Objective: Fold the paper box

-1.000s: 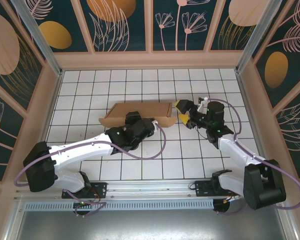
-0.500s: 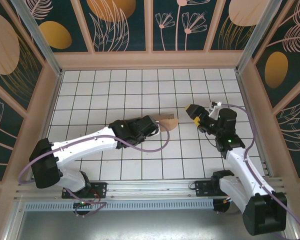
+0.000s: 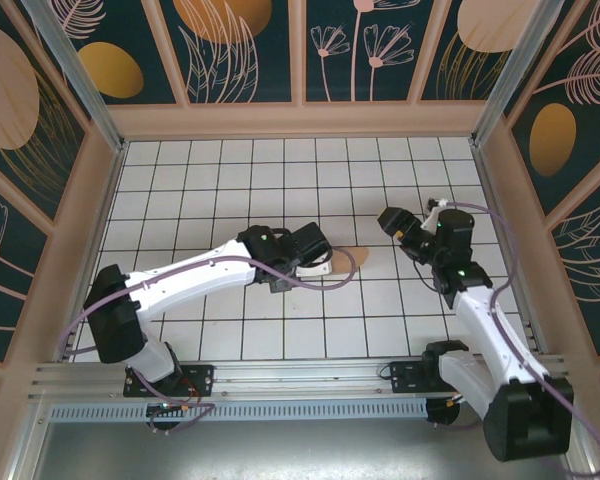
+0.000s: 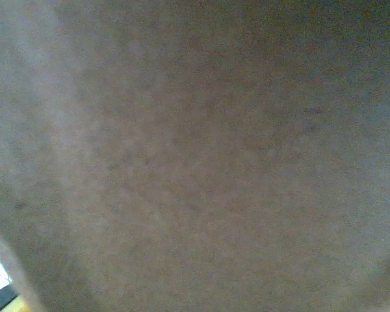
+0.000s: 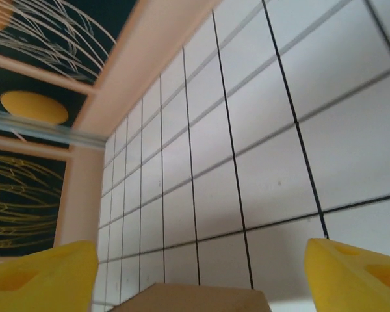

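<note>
L gripper [image 3: 316, 262] sits over paper box [image 3: 346, 260], mid tiled table [image 3: 230, 180]; wrist cam is up against cardboard, can't tell if clamped. R gripper [image 3: 390, 220] jaws spread, empty, near box's right end, apart.

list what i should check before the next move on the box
1. Right tool open: ok. Its fingers stand wide apart with nothing between them.
2. Right tool apart from the box: ok. In the top view there is bare table between them.
3. Left tool gripping the box: cannot tell. Its wrist view is blurred cardboard, very close.
4. How far the box is folded: cannot tell. The left arm covers most of it.
5. Box within reach of both arms: probably ok. It lies mid table, between them.
</note>
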Robot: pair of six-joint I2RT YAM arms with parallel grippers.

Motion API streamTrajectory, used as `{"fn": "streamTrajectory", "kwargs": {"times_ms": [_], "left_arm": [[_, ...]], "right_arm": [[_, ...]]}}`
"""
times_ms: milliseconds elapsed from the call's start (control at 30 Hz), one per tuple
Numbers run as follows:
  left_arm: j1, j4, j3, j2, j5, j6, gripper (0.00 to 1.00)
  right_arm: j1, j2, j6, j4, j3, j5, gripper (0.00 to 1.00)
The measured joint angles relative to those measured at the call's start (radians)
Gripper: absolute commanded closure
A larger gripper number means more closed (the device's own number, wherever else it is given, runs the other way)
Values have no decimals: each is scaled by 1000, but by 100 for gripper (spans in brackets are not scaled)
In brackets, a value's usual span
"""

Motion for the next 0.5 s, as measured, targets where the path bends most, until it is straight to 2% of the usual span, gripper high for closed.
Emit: {"fn": "streamTrajectory", "kwargs": {"times_ms": [100,167,267,500], "left_arm": [[0,-32,56,50,12,7,57],[0,-41,83,71,15,8,56],[0,-42,101,78,19,14,53],[0,-84,110,114,17,53,52]], "right_arm": [[26,119,10,58,-21,-64,40],[61,175,19,92,-27,-94,55],[124,219,27,154,-35,-124,71],[173,306,53,282,-80,-152,73]]}}
